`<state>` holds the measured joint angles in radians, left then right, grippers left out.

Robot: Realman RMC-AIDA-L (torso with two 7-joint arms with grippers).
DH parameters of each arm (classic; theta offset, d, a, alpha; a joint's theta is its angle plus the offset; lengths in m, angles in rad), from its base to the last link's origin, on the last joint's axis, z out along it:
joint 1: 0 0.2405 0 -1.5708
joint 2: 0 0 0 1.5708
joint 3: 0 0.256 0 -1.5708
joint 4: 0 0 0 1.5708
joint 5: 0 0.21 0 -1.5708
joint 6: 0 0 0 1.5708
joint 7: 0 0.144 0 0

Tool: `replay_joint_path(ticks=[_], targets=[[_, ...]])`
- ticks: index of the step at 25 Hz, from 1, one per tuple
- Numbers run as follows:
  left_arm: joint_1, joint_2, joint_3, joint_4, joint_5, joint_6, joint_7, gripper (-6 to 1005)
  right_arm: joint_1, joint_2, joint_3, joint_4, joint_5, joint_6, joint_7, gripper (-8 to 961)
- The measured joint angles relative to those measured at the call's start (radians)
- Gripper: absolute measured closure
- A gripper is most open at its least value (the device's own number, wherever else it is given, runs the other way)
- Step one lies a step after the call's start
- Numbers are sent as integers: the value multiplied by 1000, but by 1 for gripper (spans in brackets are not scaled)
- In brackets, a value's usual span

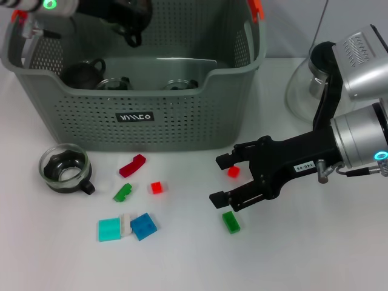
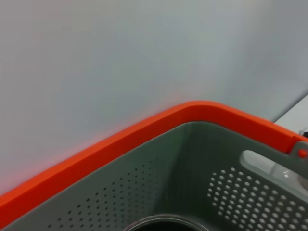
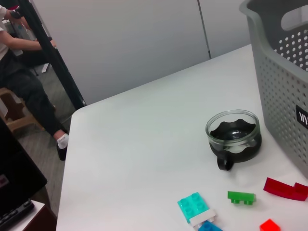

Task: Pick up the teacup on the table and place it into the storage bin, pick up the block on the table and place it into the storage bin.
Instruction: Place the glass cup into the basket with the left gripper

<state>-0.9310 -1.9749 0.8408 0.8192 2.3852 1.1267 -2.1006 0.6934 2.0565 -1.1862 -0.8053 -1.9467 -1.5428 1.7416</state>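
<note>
The grey-green storage bin [image 1: 139, 115] stands at the far side of the white tabletop [image 1: 194, 260], its orange rim crossing the left wrist view. Inside it lie a dark teapot [image 1: 83, 71] and glass cups [image 1: 115, 83].

The left end effector [image 1: 130, 27] hangs over the bin's interior at about 11 o'clock of the scene, carrying a dark object; its fingers are clenched.

The right end effector [image 1: 227, 179] reaches in from 3 o'clock, low over the tabletop, its two black fingers spread apart and grasping nothing. A small red block [image 1: 233, 172] lies between the fingers, and a green block [image 1: 230, 222] lies just beyond the nearer finger, toward 6 o'clock.

The teacup [image 1: 65, 168], clear glass with a dark insert and black handle, sits on the tabletop at 9 o'clock, just in front of the bin's near-left corner. From it toward 3 o'clock lie a dark red curved block [image 1: 132, 165], a green block [image 1: 123, 193] and a small red cube [image 1: 156, 187]. Toward 6 o'clock a turquoise plate block [image 1: 110, 230] and a blue one [image 1: 144, 226] flank a white piece [image 1: 125, 224].

A glass pitcher [image 1: 306, 85] stands at 2 o'clock, behind the right arm.
</note>
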Motion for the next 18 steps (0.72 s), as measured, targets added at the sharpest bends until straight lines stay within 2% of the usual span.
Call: replay_joint_path(ticks=[4, 8, 11, 12, 18], targets=[[-4, -26, 91, -39, 23, -124, -21, 942, 0, 3, 0, 0, -7, 6, 0, 17], [-25, -54, 140, -80, 96, -212, -42, 941, 1, 8, 0, 0, -16, 20, 0, 18], [-34, -67, 146, -96, 135, -242, -48, 940, 2, 14, 2, 0, -30, 29, 0, 18], [-46, -86, 150, -112, 187, -276, -62, 939, 2, 15, 4, 1, -35, 30, 0, 18], [-54, -114, 152, -124, 251, -320, -67, 938, 5, 18, 1, 3, -38, 44, 0, 17]])
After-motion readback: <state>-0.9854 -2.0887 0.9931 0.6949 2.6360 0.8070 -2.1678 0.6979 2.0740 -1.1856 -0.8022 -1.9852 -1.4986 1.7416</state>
